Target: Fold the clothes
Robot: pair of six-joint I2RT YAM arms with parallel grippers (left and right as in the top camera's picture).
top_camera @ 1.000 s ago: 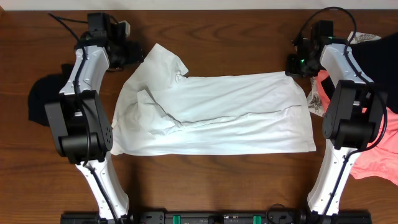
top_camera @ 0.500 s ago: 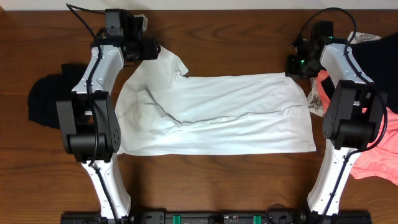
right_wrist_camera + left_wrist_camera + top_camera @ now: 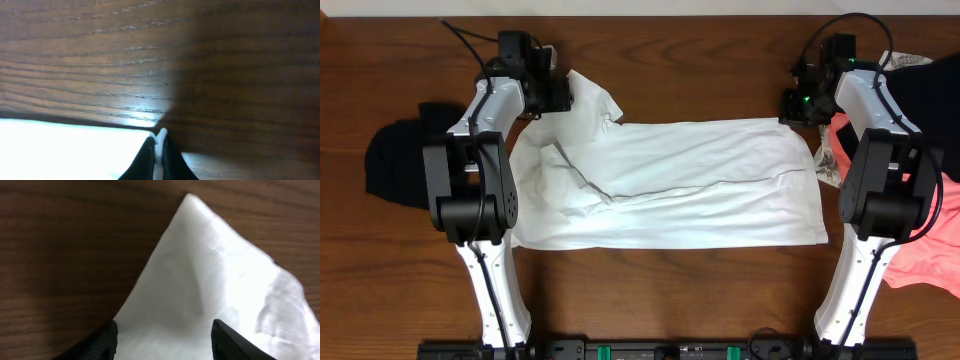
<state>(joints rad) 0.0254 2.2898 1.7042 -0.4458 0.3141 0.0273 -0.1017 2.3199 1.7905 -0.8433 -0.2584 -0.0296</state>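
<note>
A large white T-shirt (image 3: 670, 185) lies spread across the table's middle, its left part rumpled with a sleeve (image 3: 590, 95) pointing to the far left. My left gripper (image 3: 563, 95) is open with its jaws on either side of that sleeve's corner (image 3: 200, 280). My right gripper (image 3: 792, 105) is shut on the shirt's far right corner (image 3: 159, 145), pinching a fold of white cloth low over the wood. A black garment (image 3: 392, 160) lies at the left edge. A salmon-pink garment (image 3: 930, 240) and another black garment (image 3: 930, 100) lie at the right edge.
The wooden table (image 3: 700, 50) shows bare along the far side and in front of the shirt. A small patterned piece of cloth (image 3: 825, 160) lies between the shirt's right edge and the right arm's wrist. Both arm bases stand at the front.
My left arm has swung right along the far side and its gripper has reached the shirt's sleeve corner. The right arm and the shirt have stayed put.
</note>
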